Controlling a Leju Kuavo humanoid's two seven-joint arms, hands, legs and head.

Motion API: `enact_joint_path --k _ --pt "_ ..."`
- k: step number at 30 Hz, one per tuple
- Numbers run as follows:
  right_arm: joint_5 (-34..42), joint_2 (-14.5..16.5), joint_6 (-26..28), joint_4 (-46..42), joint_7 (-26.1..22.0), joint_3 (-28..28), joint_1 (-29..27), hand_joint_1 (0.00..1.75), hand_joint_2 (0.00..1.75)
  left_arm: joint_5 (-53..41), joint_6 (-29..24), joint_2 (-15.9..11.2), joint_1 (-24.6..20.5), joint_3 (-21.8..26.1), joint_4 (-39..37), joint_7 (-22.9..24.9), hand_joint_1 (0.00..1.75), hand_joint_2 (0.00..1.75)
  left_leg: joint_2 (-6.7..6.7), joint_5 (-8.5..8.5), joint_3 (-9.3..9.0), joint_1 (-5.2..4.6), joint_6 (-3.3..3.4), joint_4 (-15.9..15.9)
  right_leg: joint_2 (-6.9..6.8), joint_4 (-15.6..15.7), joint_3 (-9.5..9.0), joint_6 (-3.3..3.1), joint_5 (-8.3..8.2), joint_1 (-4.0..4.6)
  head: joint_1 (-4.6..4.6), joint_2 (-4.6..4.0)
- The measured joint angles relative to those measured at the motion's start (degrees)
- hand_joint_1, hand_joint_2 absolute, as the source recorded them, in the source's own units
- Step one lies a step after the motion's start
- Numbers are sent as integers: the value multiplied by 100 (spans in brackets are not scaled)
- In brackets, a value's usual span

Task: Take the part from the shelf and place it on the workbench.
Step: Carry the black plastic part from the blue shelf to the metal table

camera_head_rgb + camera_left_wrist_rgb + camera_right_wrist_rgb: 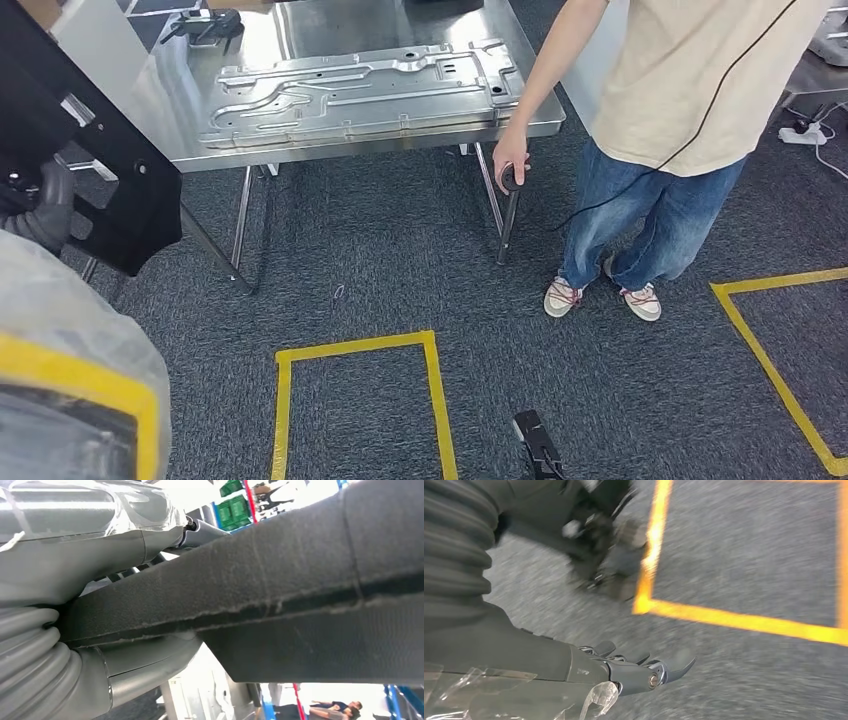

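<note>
Head view, part: I am holding the black part point(95, 150), a flat panel with cut-outs, up at my left side, tilted, its lower corner hanging over the carpet point(380, 260) just beside the desk's near left corner.
Head view, left hand: my left hand point(45, 215) is gripping the part's left edge, grey thumb side showing; my plastic-wrapped forearm with a yellow band is rising below it.
Head view, desk: the steel desk point(540, 122) is standing ahead, carrying a large pressed metal sheet point(360, 90) and a dark tool point(205, 25) at its far left.
Head view, person: a person point(690, 110) in a beige shirt and jeans is standing at the desk's right end, one hand holding a small dark object.
Head view, floor: yellow tape point(432, 380) is marking rectangles on the carpet.
Left wrist view, grip: here the part point(280, 605) is showing close up as a thick, rough black edge crossing the picture; my left hand point(75, 575) is clamping it, thumb over one face and ribbed cover behind. Green crates point(235, 505) are showing beyond.
Right wrist view, right hand: my right hand point(634, 672) is hanging toward the carpet, holding nothing, fingers slightly curved and apart; the picture is blurred.
Right wrist view, floor: a corner of yellow tape point(649, 605) is lying near it.
</note>
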State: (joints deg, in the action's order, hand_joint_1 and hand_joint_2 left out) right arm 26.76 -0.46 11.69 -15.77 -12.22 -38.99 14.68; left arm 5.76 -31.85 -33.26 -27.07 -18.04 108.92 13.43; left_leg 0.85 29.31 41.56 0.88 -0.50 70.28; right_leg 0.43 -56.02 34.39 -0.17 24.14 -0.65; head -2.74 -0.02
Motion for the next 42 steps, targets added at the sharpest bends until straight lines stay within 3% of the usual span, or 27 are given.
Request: enact_joint_path --k 1,2,4,6,7,11,13,15,16,17,18,20,22,25,27,30,31,32,33,35,36,38,40,42 --pt "-91 -50 134 7 223 -71 1 0 175 34 2 14 -1 -28 -27 -24 175 175 -15 30 103 12 -12 195 -9 -1 0 -1 3 0 -1 0" --pt "-168 -110 288 14 460 -137 6 0 175 84 14 29 -10 -55 -51 -49 175 175 -29 -41 96 23 -20 154 -19 -2 -2 3 8 -1 -1 0" --pt "-264 -245 597 23 859 -243 23 0 175 203 63 59 -58 -102 -87 -103 175 175 -87 -394 -227 40 -24 -543 -40 -3 -13 27 24 -3 -1 0" --pt "-300 -401 784 25 1026 -316 45 0 175 312 128 91 -138 -149 -122 -153 175 175 -158 -638 -587 15 10 -1274 -61 -10 -16 75 44 20 3 0" --pt "-312 -486 842 27 1069 -352 58 0 175 358 153 106 -168 -172 -144 -177 175 175 -175 -671 -668 -5 37 -1441 -71 -10 -15 101 49 32 8 0" --pt "-240 -770 1081 37 1167 -443 97 0 175 470 226 156 -228 -234 -213 -269 175 175 -120 -677 -696 -26 180 -1501 -102 -93 11 217 133 15 20 0" --pt "-199 -892 1093 44 1224 -451 88 0 175 461 272 175 -303 -258 -229 -288 175 175 -109 -679 -726 -13 252 -1519 -77 -597 245 257 404 2 25 0" --pt "-186 -981 1072 51 1308 -468 40 0 175 454 329 201 -363 -295 -248 -293 175 175 -92 -665 -738 -23 299 -1518 -63 -1393 658 276 719 0 29 0" --pt "-169 -1017 1071 54 1358 -475 4 0 175 461 368 215 -375 -317 -258 -293 175 175 -74 -658 -744 -27 306 -1517 -62 -1656 811 283 775 -1 29 0" --pt "-142 -1057 1079 55 1404 -480 -37 0 175 472 415 227 -379 -339 -266 -295 175 175 -50 -651 -753 -28 309 -1515 -62 -1701 862 286 720 -4 29 0" --pt "-115 -1101 1089 56 1440 -481 -81 0 175 488 463 237 -381 -358 -272 -301 175 175 -22 -641 -764 -28 303 -1512 -61 -1518 799 286 566 -8 29 0" --pt "-88 -1196 1100 57 1472 -481 -163 0 175 528 552 247 -399 -389 -281 -322 175 175 30 -605 -785 -34 267 -1492 -38 -737 450 282 167 -29 31 0" --pt "-82 -1282 1103 61 1473 -481 -216 0 175 600 617 250 -438 -408 -292 -373 175 175 62 -560 -785 -58 218 -1468 -2 -187 200 260 -22 -40 30 0" --pt "-52 -1347 1122 65 1434 -481 -249 0 175 748 687 250 -475 -409 -301 -501 175 175 64 -510 -785 -54 166 -1466 6 -87 153 175 -9 -20 27 0" --pt "-42 -1370 1129 65 1416 -481 -256 0 175 783 692 250 -487 -389 -302 -548 175 175 27 -362 -688 -39 132 -1226 3 -75 122 110 5 -23 26 0" --pt "-48 -1394 1131 65 1404 -481 -267 0 175 781 689 250 -498 -355 -304 -574 175 175 -4 109 -122 -43 109 -65 -15 -74 61 49 55 10 22 0" --pt "-52 -1398 1131 65 1404 -481 -274 0 175 782 688 251 -494 -351 -305 -575 175 175 -5 174 60 -49 115 246 -24 -75 32 40 79 31 21 0" --pt "-54 -1400 1131 65 1404 -481 -280 0 175 782 688 252 -491 -350 -306 -575 175 175 -7 129 150 -59 132 352 -29 -75 -4 36 109 48 21 0" --pt "-58 -1401 1130 65 1404 -481 -284 0 175 783 687 253 -493 -346 -306 -575 175 175 -10 -24 122 -77 164 215 -31 -74 -49 35 141 65 21 0" --pt "-76 -1403 1119 65 1404 -481 -282 0 175 783 686 253 -520 -332 -307 -576 175 175 -45 -478 -206 -135 267 -583 -41 -65 -164 38 225 86 21 0" --pt "-91 -1403 1109 65 1407 -481 -277 0 175 781 686 255 -547 -328 -308 -579 175 175 -75 -619 -395 -171 316 -984 -46 -57 -211 50 266 98 21 0" --pt "-134 -1403 1072 65 1415 -480 -268 0 175 770 693 263 -614 -329 -309 -586 175 175 -113 -668 -604 -231 378 -1405 -64 -28 -275 89 312 104 21 0" --pt "-162 -1398 1042 65 1421 -480 -263 0 175 761 703 278 -663 -341 -309 -593 175 175 -92 -621 -694 -235 420 -1490 -85 -34 -322 138 323 101 20 1" --pt "-171 -1377 1024 65 1417 -481 -260 0 175 757 707 301 -703 -363 -312 -608 175 175 -78 -578 -839 -207 477 -1542 -82 -277 -245 189 361 95 31 1"
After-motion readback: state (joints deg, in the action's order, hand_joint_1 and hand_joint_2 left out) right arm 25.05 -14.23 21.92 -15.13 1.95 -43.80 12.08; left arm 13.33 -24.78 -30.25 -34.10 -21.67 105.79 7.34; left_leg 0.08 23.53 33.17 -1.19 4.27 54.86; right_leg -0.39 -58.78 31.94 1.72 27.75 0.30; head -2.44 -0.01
